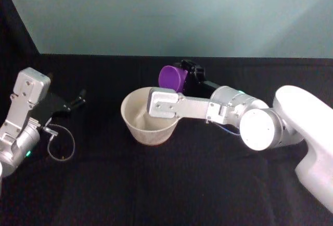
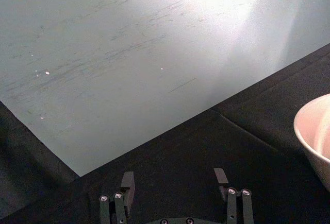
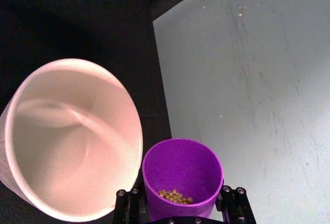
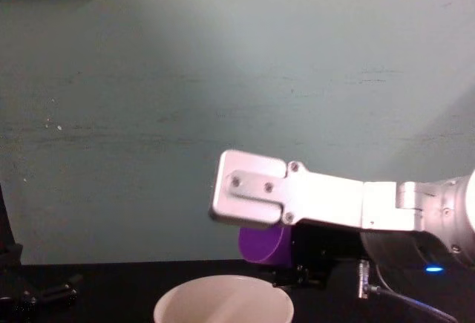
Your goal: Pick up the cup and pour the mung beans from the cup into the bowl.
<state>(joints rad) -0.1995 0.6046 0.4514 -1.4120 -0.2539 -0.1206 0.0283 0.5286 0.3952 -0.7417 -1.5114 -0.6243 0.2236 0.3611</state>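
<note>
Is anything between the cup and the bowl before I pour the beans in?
Nothing visible stands in the way. The right gripper holds the cup lifted off the table, right beside the bowl rim. No object sits between them, and the bowl holds nothing. The left gripper is parked open, off to the left.

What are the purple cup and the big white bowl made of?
The cup looks like plastic: smooth, thin-walled, evenly bright purple. The bowl is cream-white and smooth with a soft sheen inside; it could be plastic or ceramic, I can't tell which.
</note>
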